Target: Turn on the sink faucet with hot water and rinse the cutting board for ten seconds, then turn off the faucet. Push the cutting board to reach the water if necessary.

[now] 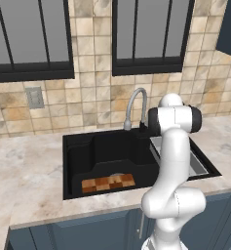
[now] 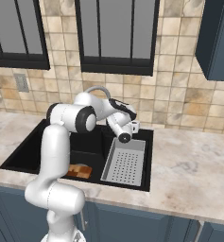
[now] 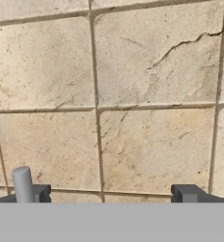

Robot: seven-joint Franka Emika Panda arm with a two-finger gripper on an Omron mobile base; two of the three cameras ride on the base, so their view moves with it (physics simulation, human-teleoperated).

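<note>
**Open gripper at the back wall, board lying in the dry basin**

Much of the scene is blocked by the arm. In the left base view its white links cover the right part of the sink (image 1: 78,146) and most of the grey drainer tray (image 1: 197,166), and the hand itself is hidden behind the elbow. In the right base view the arm covers the left half of the basin, so the cutting board (image 2: 79,170) shows only as a small checkered piece beside the forearm, and the faucet's base is hidden.

The left base view shows the cutting board whole (image 1: 108,183), flat on the sink floor near the front wall, well apart from the sink faucet (image 1: 135,105), whose arched spout rises at the back rim. No stream can be made out under the spout.

The right base view shows the gripper (image 2: 133,126) held near the back rim of the sink, above the drainer tray's far end.

The hand view faces the tan wall tiles (image 3: 146,61). The two finger tips (image 3: 186,193) stand wide apart, holding nothing. A short grey cylinder (image 3: 22,183) stands at the left tip; whether they touch cannot be told.
</note>
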